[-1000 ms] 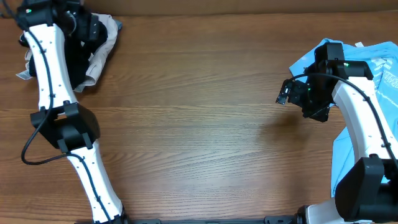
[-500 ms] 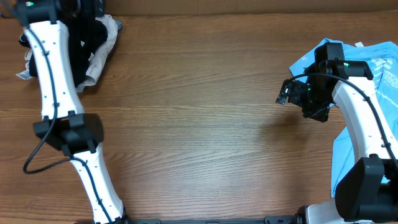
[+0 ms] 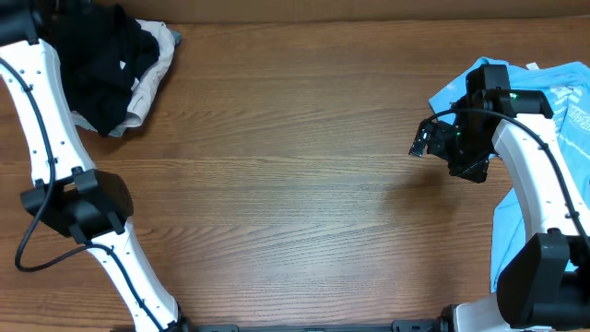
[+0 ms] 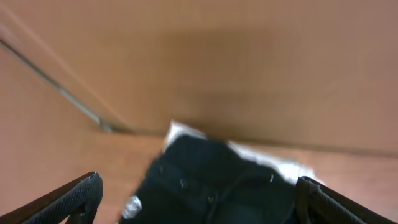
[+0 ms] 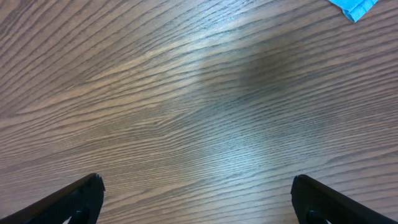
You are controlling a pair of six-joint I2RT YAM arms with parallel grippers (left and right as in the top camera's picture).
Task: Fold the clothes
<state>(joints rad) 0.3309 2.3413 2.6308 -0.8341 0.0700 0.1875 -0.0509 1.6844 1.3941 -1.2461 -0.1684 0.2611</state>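
Observation:
A crumpled black T-shirt (image 3: 103, 63) lies in a heap at the table's far left corner, on top of a pale cloth (image 3: 152, 85). In the left wrist view the black T-shirt (image 4: 217, 186) sits blurred, low between the wide-apart fingers of my left gripper (image 4: 199, 180), which is open above it and holds nothing. Light blue T-shirts (image 3: 558, 92) with white print lie at the right edge. My right gripper (image 3: 422, 140) hovers left of them, open and empty over bare wood (image 5: 196, 179).
The wooden table (image 3: 295, 184) fills the view. A brown wall (image 4: 249, 62) rises behind the black heap. A corner of blue cloth (image 5: 357, 7) shows at the top right of the right wrist view. More blue cloth (image 3: 512, 231) hangs by the right arm's base.
My left arm has swung left and back toward the far corner, uncovering the black heap. The right arm has not moved.

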